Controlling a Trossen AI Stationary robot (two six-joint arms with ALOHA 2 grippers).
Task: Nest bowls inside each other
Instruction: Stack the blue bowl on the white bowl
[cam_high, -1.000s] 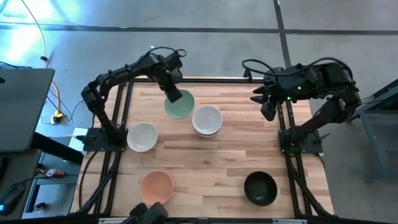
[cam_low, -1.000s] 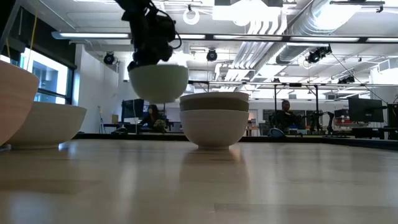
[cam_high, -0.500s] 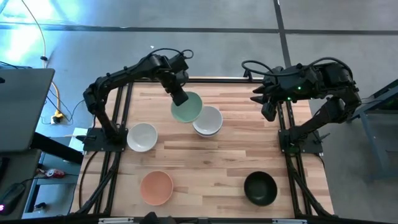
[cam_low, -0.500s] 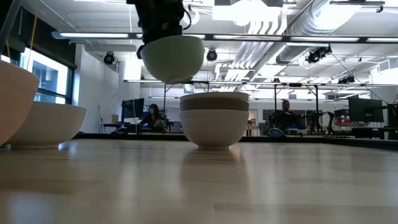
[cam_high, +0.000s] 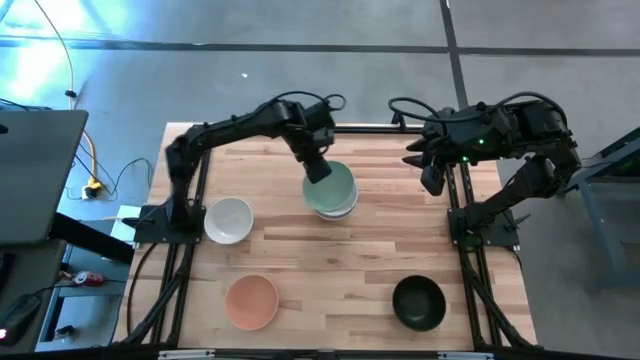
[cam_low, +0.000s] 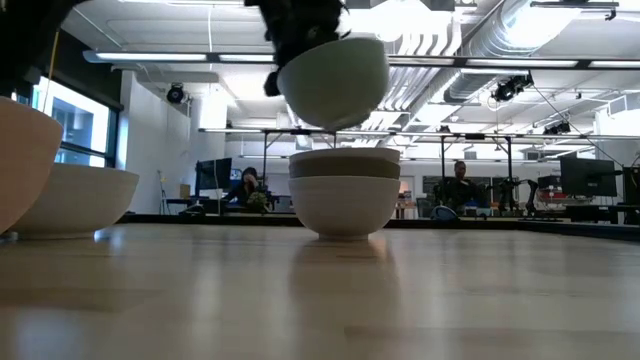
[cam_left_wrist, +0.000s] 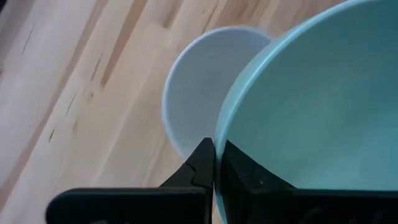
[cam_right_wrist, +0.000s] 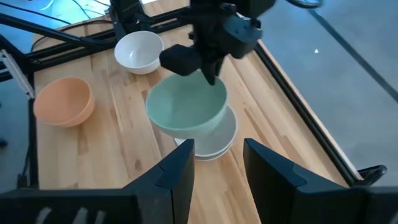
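Note:
My left gripper (cam_high: 317, 167) is shut on a mint green bowl (cam_high: 332, 186) and holds it in the air over a stack of white bowls (cam_high: 343, 207) near the middle of the table's far half. The low view shows the mint bowl (cam_low: 333, 80) just above the stack (cam_low: 343, 195), whose top rim looks greyer. In the left wrist view a white bowl (cam_left_wrist: 199, 93) lies under the mint bowl (cam_left_wrist: 311, 106). My right gripper (cam_right_wrist: 217, 165) is open and waits raised at the table's far right (cam_high: 422, 165). My left gripper pinches the mint bowl's rim (cam_left_wrist: 219, 140) on its far-left side, one finger (cam_left_wrist: 199, 168) outside the wall and the other (cam_left_wrist: 242, 174) inside. The fingers come from above, pointing down. The bowl is lifted clear, mouth up and slightly tilted, not touching the stack.
A single white bowl (cam_high: 228, 220) stands at the left, a peach bowl (cam_high: 251, 301) at the near left and a black bowl (cam_high: 418, 302) at the near right. Bare wood lies between them. People sit in the room behind the table (cam_low: 460, 185).
My left gripper, still shut on the mint bowl, has carried it toward the table's right and slightly toward the near edge, rising as it went. The bowl has gone from beside the stack's left to above it. The right arm has kept still.

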